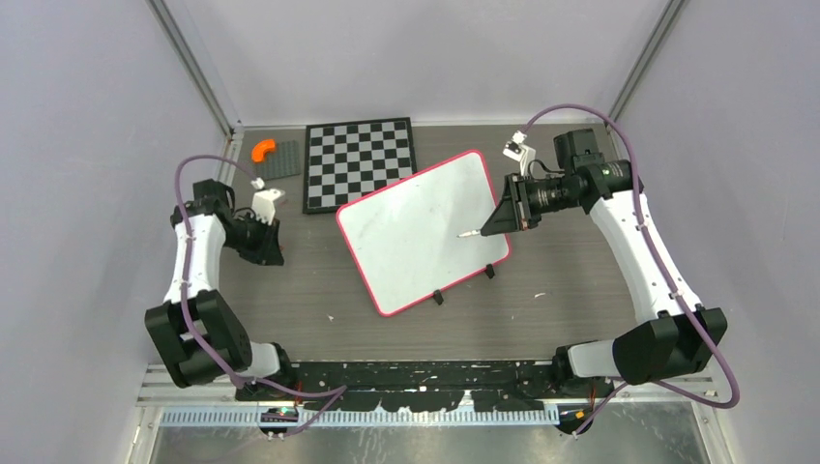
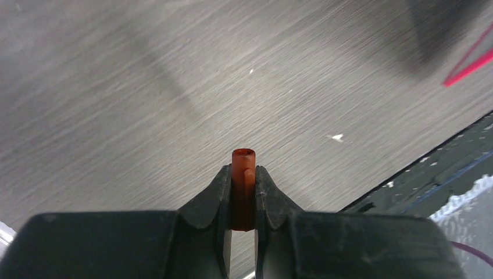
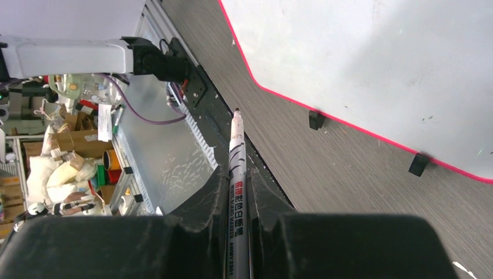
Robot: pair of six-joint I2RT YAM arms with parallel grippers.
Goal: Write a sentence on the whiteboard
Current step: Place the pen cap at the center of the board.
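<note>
The whiteboard (image 1: 421,232) lies tilted in the middle of the table, pink-red rim, two black clip feet (image 1: 438,297) on its near edge. No sentence shows on it; I see only faint smudges. My right gripper (image 1: 491,228) is shut on a silver marker (image 3: 237,168), uncapped, whose tip (image 1: 464,235) hangs over the board's right part. In the right wrist view the board (image 3: 378,64) lies to the upper right. My left gripper (image 1: 269,249) stays left of the board, shut on a reddish-brown marker cap (image 2: 243,186). The board's rim corner (image 2: 471,67) shows in the left wrist view.
A black-and-white checkered board (image 1: 359,162) lies behind the whiteboard. An orange piece (image 1: 262,150) sits on a dark grey plate (image 1: 282,160) at the back left. A small white part (image 1: 268,200) is by my left wrist. A black rail (image 1: 425,372) runs along the table's near edge.
</note>
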